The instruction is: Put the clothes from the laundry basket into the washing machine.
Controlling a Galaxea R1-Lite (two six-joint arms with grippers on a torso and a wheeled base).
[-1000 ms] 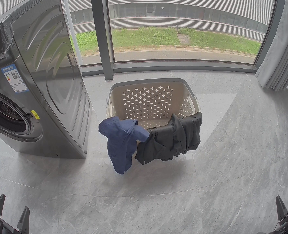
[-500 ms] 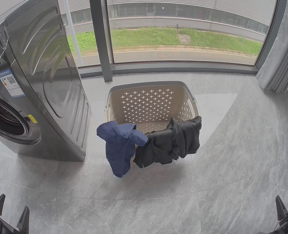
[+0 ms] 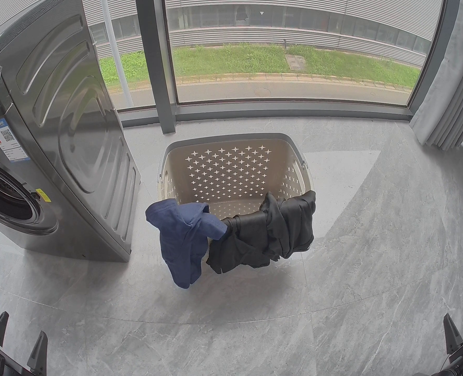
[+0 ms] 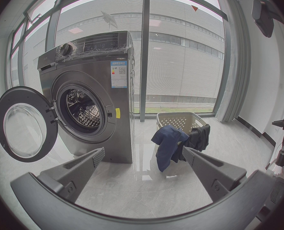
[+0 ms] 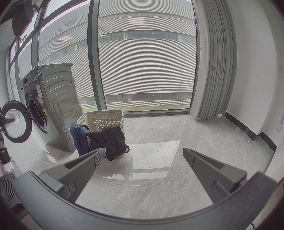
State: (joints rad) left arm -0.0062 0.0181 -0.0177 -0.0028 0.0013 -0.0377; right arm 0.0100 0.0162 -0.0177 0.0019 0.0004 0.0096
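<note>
A beige laundry basket [image 3: 231, 165] stands on the floor before the window. A blue garment [image 3: 182, 238] and a black garment [image 3: 265, 231] hang over its near rim. To its left is the grey washing machine [image 3: 64, 131], whose round door [image 4: 23, 123] is swung open on the drum [image 4: 81, 109]. My left gripper [image 3: 21, 329] is open and empty at the near left, well short of the basket. My right gripper [image 3: 462, 310] is open and empty at the near right. The left gripper [image 4: 142, 150] faces machine and basket; the right gripper [image 5: 142, 150] faces the basket [image 5: 102, 118].
Grey tiled floor [image 3: 356, 267] lies open between me and the basket. A tall window with a dark post [image 3: 155, 53] is behind it. Curtains [image 3: 450, 90] hang at the far right.
The whole head picture has shifted, with machine and basket sliding left, so the camera has moved. The clothes and basket keep their places; both grippers have moved with the camera.
</note>
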